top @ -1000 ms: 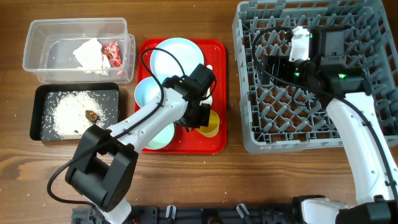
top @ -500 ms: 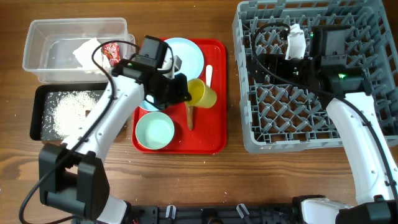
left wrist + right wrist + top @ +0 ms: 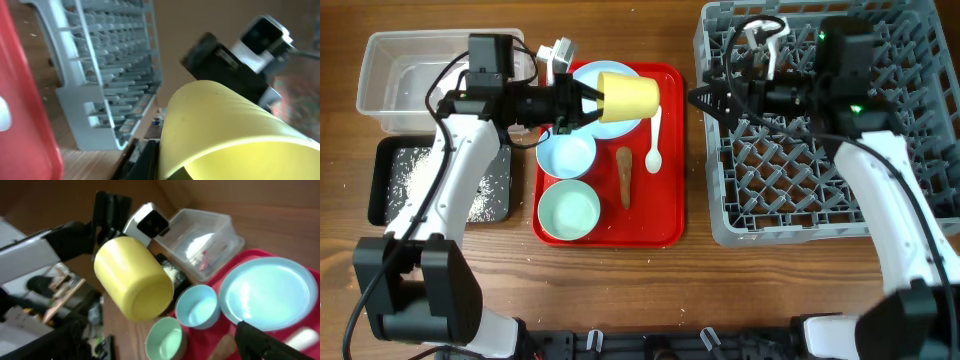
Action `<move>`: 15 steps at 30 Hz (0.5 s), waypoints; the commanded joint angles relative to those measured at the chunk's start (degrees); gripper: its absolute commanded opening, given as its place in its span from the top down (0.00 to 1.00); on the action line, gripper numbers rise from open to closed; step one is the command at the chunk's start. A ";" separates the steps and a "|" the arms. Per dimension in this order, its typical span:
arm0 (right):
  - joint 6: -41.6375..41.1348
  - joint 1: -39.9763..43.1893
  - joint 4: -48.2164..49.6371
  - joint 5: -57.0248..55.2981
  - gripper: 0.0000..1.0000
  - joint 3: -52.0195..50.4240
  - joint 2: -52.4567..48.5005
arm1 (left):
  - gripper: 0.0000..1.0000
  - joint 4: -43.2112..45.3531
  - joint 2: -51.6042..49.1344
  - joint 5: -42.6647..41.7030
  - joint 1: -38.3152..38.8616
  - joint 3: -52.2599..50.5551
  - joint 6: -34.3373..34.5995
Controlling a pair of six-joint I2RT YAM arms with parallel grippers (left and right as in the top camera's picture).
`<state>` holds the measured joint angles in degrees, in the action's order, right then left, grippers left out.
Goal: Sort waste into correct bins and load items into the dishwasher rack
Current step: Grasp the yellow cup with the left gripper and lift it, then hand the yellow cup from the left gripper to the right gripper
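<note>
My left gripper (image 3: 590, 103) is shut on the small yellow cup (image 3: 628, 96) and holds it on its side above the red tray, base pointing right. The cup fills the left wrist view (image 3: 225, 130) and shows in the right wrist view (image 3: 132, 277). My right gripper (image 3: 705, 100) is open and empty at the grey dishwasher rack's (image 3: 820, 190) left edge, facing the cup with a gap between them. On the tray lie the pale-blue plate (image 3: 588, 78), pale-blue bowl (image 3: 567, 155), mint-green bowl (image 3: 569, 212), white spoon (image 3: 654, 140) and brown cone (image 3: 624, 178).
The flat red tray (image 3: 665, 225) sits mid-table. The clear tub (image 3: 390, 70) at back left holds white tissue (image 3: 197, 242) and the red-and-white wrapper (image 3: 204, 260). The black tray (image 3: 415, 180) holds rice; my left arm hides the dark lump.
My left arm lifted the yellow cup off the tray's front and swung it back and up, turning it sideways. My right gripper moved left to the rack's edge, facing the cup.
</note>
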<state>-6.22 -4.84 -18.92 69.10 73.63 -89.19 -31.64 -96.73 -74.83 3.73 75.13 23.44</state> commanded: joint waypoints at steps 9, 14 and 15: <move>-11.10 -11.02 22.73 6.47 0.00 0.90 -7.58 | 0.96 0.87 1.16 -14.93 0.22 0.96 -0.48; -15.41 -12.68 29.59 6.43 0.10 0.90 -7.58 | 0.96 0.85 1.16 -14.95 0.22 0.96 -0.46; -15.43 -12.68 29.31 6.45 0.16 0.90 -7.58 | 0.96 0.85 1.16 -14.93 0.22 0.96 -0.46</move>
<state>-20.21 -17.21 10.37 75.02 73.65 -96.12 -30.83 -96.73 -87.50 3.75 75.13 23.46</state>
